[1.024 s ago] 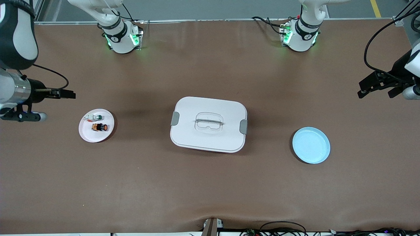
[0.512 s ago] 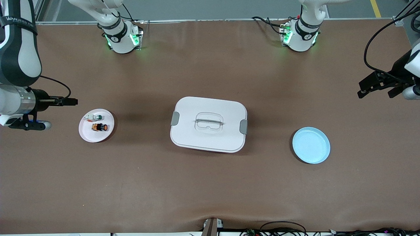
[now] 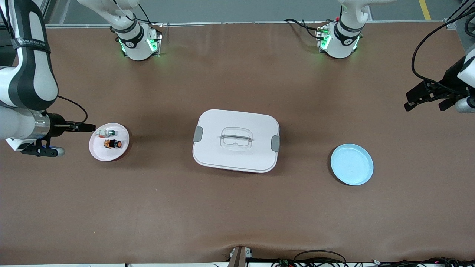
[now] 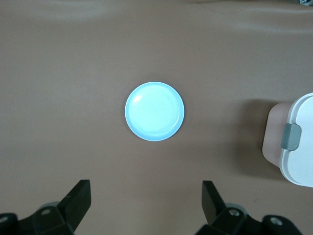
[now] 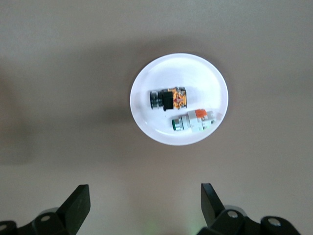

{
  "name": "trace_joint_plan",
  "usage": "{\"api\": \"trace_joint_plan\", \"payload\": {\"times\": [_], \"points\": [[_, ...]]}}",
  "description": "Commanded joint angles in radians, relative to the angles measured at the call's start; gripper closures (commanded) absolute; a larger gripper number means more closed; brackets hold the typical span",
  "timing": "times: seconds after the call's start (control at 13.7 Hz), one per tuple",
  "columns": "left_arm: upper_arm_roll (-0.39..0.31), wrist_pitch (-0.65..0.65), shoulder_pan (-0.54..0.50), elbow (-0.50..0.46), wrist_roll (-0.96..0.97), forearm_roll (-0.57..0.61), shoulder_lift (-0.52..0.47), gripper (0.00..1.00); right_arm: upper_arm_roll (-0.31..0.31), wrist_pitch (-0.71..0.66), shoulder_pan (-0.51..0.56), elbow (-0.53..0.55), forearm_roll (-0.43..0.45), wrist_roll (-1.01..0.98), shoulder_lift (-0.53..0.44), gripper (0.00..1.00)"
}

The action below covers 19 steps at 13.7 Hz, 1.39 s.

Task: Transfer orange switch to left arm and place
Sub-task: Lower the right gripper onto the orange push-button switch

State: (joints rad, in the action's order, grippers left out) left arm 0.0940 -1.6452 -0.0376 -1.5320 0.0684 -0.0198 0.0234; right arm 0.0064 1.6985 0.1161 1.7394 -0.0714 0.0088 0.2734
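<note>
The table (image 3: 237,207) shows a task barely begun — nothing has been lifted, handed over or set down yet. The box (image 3: 236,140) sits shut at the middle of the table, squarely between the two plates, so it is the obstacle any carry from one end to the other has to clear. The blue plate (image 3: 351,164) lies bare toward the left arm's end, at roughly four o'clock from the box, and looks like the place where the part should end up. The pink plate (image 3: 101,152) lies toward the right arm's end, at about nine o'clock from the box.

On the pink plate rests the orange switch (image 3: 112,143), lying on its side, untouched, with the green-capped switch (image 3: 107,132) just beside it at its twelve o'clock, farther from the front camera.

So the pick, the pass between arms over or around the box, and the placing all remain, as I judge it.

The right claw (image 5: 145,209) hangs above the table at the pink plate's edge on the side away from the box; its fingers are spread wide, released, holding and touching nothing. The left claw (image 4: 146,208) waits in the air at the left arm's end of the table, at about two o'clock from the blue plate — likewise spread wide and empty.
</note>
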Motion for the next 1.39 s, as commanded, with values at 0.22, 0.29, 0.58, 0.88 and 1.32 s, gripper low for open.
{"api": "trace_joint_plan", "payload": {"times": [0.22, 0.29, 0.58, 0.88, 1.32], "points": [[-0.002, 0.008, 0.002, -0.007, -0.004, 0.008, -0.013, 0.00, 0.012, 0.232, 0.020, 0.173, -0.013, -0.044, -0.017, 0.00], [-0.002, 0.008, 0.002, -0.007, -0.002, 0.008, -0.013, 0.00, 0.012, 0.269, 0.022, 0.196, -0.013, -0.070, -0.017, 0.00], [-0.002, 0.008, 0.001, -0.007, -0.004, 0.008, -0.013, 0.00, 0.012, 0.383, 0.013, 0.253, 0.051, -0.099, -0.016, 0.00], [-0.002, 0.008, 0.001, -0.007, -0.004, 0.008, -0.013, 0.00, 0.014, 0.545, 0.017, 0.331, 0.059, -0.110, 0.010, 0.00], [-0.004, 0.008, 0.001, -0.007, -0.002, 0.008, -0.013, 0.00, 0.015, 0.642, 0.017, 0.373, 0.059, -0.110, 0.078, 0.00]]}}
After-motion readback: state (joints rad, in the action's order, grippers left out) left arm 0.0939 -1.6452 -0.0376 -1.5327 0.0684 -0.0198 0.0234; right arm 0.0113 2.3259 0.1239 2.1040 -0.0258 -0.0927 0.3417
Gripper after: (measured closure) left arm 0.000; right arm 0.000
